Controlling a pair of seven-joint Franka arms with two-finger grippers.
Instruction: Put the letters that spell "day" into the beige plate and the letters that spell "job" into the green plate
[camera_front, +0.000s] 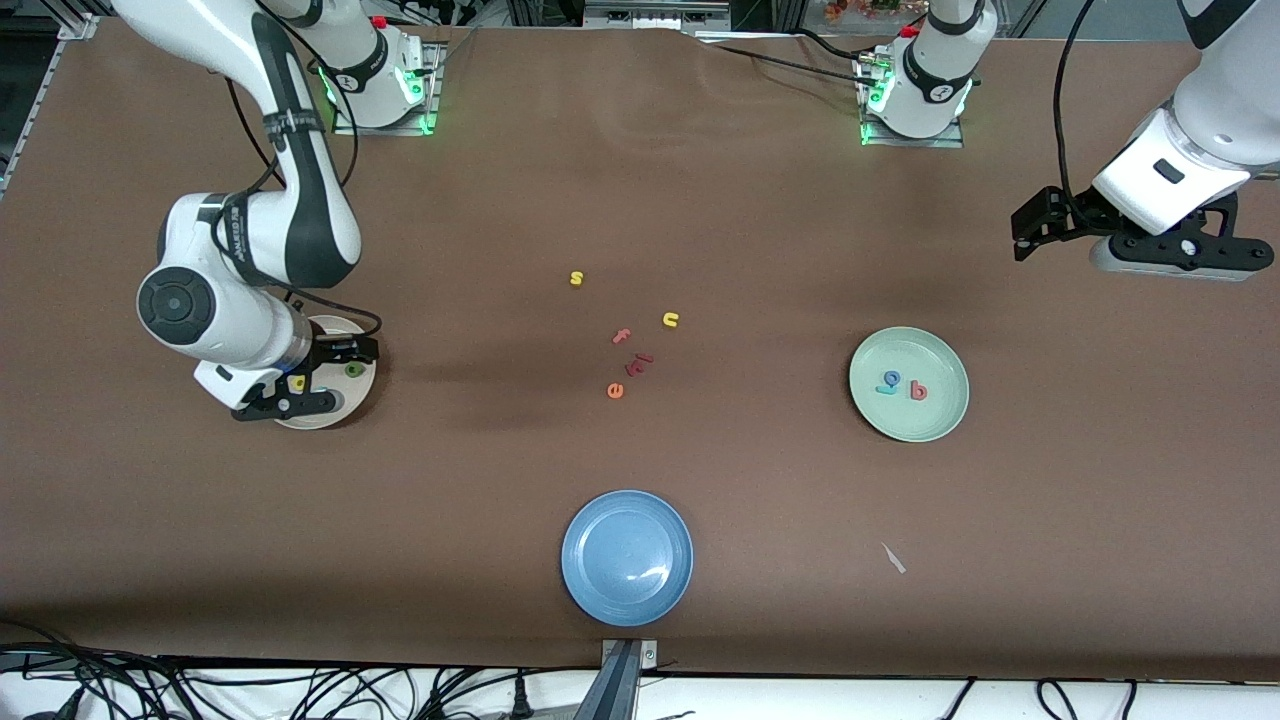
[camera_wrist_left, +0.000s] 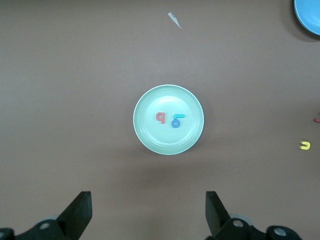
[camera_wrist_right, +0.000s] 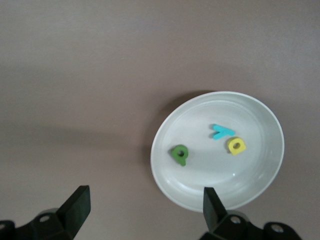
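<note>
The beige plate (camera_wrist_right: 215, 177) lies at the right arm's end of the table and holds the green d (camera_wrist_right: 179, 154), the teal y (camera_wrist_right: 220, 132) and the yellow a (camera_wrist_right: 236, 145). My right gripper (camera_wrist_right: 146, 200) hangs open over that plate's rim, holding nothing. In the front view the right hand (camera_front: 287, 405) hides part of the beige plate (camera_front: 345, 395). The green plate (camera_front: 925, 355) holds the blue o (camera_front: 892, 378), the teal j (camera_front: 885, 389) and the red b (camera_front: 918, 391). My left gripper (camera_wrist_left: 148, 200) waits open, high over bare table near the green plate (camera_wrist_left: 168, 97).
In the middle of the table lie a yellow s (camera_front: 576, 278), a yellow u (camera_front: 670, 320), a salmon f (camera_front: 621, 337), an orange e (camera_front: 615, 391) and dark red pieces (camera_front: 640, 362). A blue plate (camera_front: 627, 557) sits near the front edge. A white scrap (camera_front: 893, 558) lies beside it.
</note>
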